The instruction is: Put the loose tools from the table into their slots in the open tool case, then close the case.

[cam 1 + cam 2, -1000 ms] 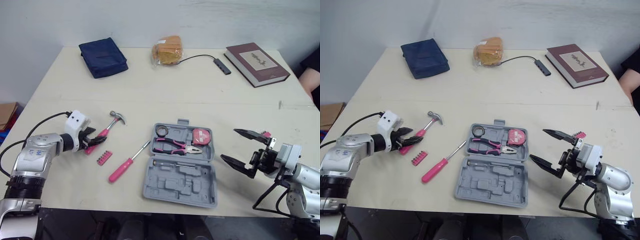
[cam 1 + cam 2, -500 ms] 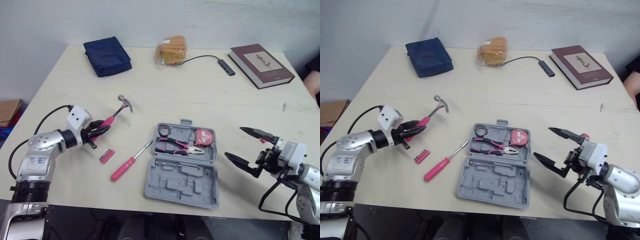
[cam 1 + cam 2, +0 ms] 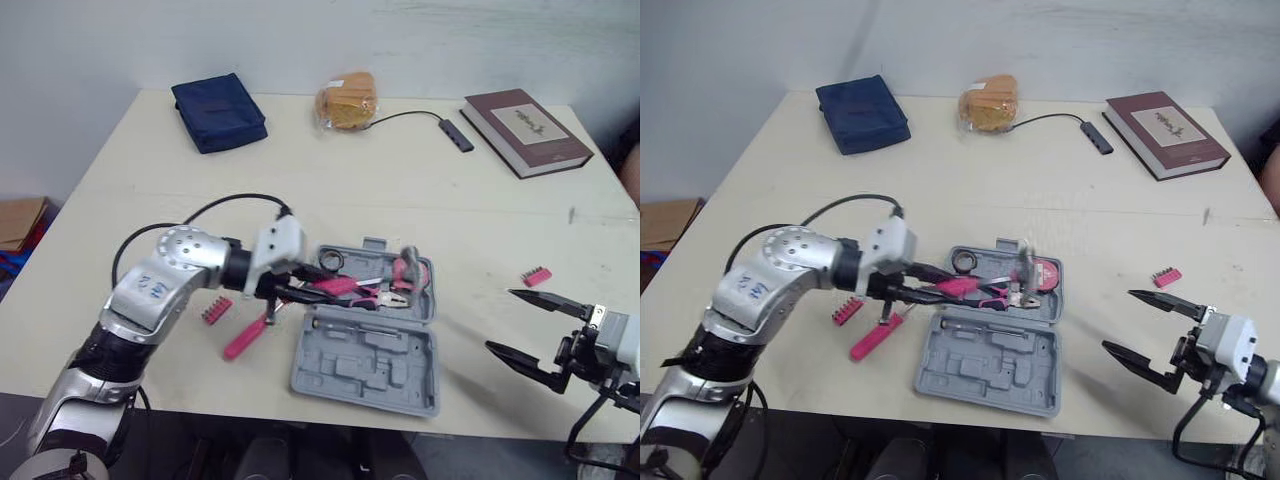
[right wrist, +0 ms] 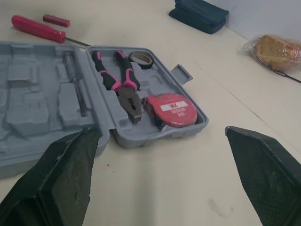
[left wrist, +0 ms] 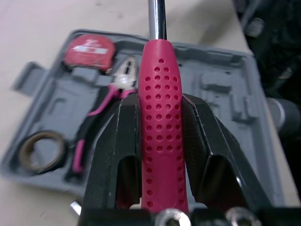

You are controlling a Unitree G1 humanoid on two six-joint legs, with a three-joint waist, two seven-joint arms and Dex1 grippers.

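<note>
Hammer (image 3: 340, 286) clamped by its handle in the left gripper (image 3: 312, 282), long axis roughly level over the open case (image 3: 365, 365), head seemingly pointing right; right gripper (image 3: 503, 320) gapes wide.

Apparently two bit strips (image 3: 214, 311); one case (image 3: 365, 370)

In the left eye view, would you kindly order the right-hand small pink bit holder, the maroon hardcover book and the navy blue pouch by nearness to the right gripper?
1. Small pink bit holder, just beyond the right gripper.
2. Maroon hardcover book, far right.
3. Navy blue pouch, far left.
</note>
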